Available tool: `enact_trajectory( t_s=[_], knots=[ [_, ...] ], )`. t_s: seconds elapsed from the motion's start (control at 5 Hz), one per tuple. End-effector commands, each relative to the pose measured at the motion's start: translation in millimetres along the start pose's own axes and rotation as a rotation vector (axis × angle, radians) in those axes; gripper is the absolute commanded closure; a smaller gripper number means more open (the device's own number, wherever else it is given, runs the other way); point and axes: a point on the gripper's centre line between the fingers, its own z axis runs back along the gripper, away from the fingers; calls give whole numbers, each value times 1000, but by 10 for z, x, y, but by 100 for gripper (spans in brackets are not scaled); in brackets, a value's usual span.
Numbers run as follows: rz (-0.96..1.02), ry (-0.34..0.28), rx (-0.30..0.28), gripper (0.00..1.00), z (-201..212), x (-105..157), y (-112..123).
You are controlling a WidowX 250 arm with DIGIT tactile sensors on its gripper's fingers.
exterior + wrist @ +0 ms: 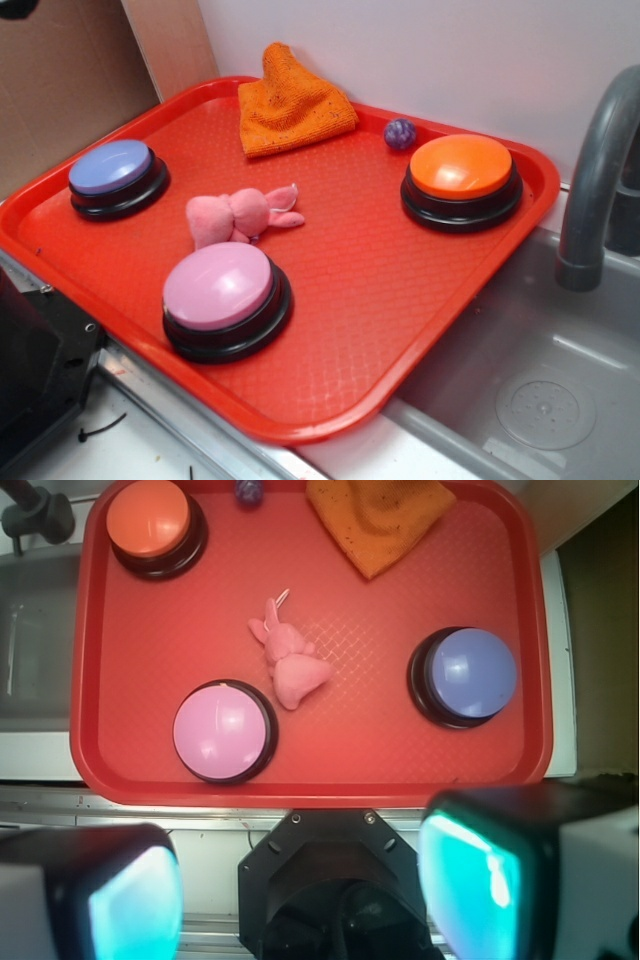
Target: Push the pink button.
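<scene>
Pink button [218, 286] dome-up, round, no long axis; hand [300, 885] fingers apart, clear.

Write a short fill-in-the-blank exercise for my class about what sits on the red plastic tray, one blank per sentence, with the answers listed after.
1. The textured red plastic tray holds ____ large round domed buzzer buttons.
2. The fuzzy pink plush toy lies between the pale pink-mauve domed button and the folded ____ knitted cloth.
3. The small purple ball rests nearest the ____ domed button.
4. In the wrist view, the two teal-tinted gripper fingers hang over the tray's near edge, touching ____ of the buttons.

Missing words: three; orange; orange; none
</scene>
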Motion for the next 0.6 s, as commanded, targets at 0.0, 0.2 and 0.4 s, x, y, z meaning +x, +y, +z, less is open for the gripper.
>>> enact_trajectory(
  t_s=[0.0, 0.2, 0.4],
  knots=[
    [0, 0, 0, 0, 0, 0, 0],
    [-197, 17, 80, 0, -512, 19, -289],
    [-343, -56, 26, 0, -952, 12, -401]
  ],
)
